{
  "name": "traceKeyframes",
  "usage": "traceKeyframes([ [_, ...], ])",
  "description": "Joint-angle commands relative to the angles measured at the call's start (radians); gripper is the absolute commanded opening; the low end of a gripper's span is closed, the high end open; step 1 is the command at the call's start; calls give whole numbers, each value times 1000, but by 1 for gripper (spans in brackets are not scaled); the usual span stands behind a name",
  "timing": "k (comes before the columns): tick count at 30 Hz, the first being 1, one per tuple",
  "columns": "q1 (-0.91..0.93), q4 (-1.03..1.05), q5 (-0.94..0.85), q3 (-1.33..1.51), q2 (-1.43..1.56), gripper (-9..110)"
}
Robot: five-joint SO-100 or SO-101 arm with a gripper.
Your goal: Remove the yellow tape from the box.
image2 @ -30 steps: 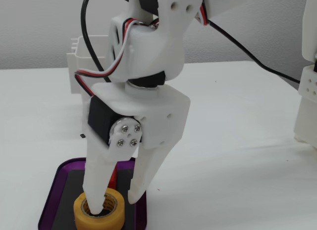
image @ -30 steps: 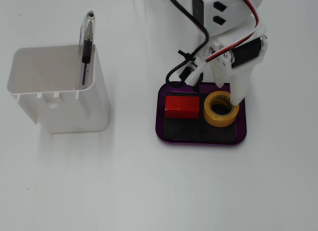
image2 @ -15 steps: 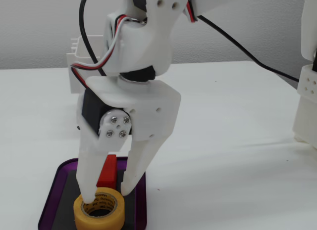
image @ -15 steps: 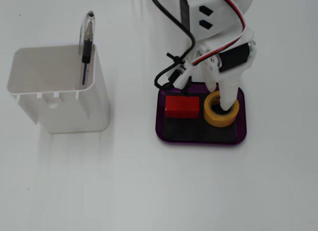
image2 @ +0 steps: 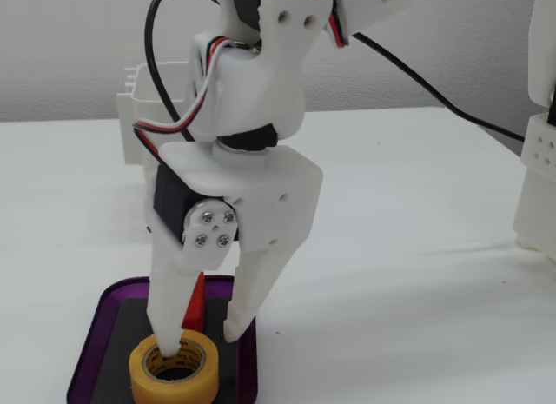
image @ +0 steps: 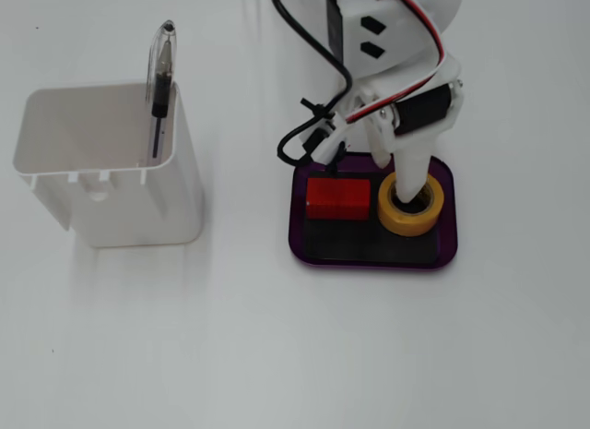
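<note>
The yellow tape [image: 412,218] lies flat in the right part of the purple-rimmed box [image: 369,264], beside a red block [image: 337,197]. My gripper [image: 395,175] points down over the box with its jaws apart. One finger reaches into the tape's hole and the other stands outside the ring. In the other fixed view the tape [image2: 174,383] sits at the near end of the box [image2: 87,352]. There the gripper [image2: 201,336] straddles the ring's wall with a small gap, and the red block [image2: 196,301] shows behind the fingers.
A tall white plastic container [image: 111,175] with a pen [image: 161,83] stands left of the box; it shows behind the arm in the other fixed view [image2: 137,117]. A white structure [image2: 539,161] stands at that view's right edge. Black and red cables hang beside the arm.
</note>
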Motion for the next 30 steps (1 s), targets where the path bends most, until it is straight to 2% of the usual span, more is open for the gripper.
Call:
traceKeyframes([
  [1,-3,-11,-8,6,8,12],
  [10,-5,-115,3,120,9,11],
  [12,-6,-107,5,115,9,9],
  [15,-6,-106,8,112,9,-1],
  [22,-11,-97,60,91,32,-1],
  [30,-14,187,54,-189,198,-1],
])
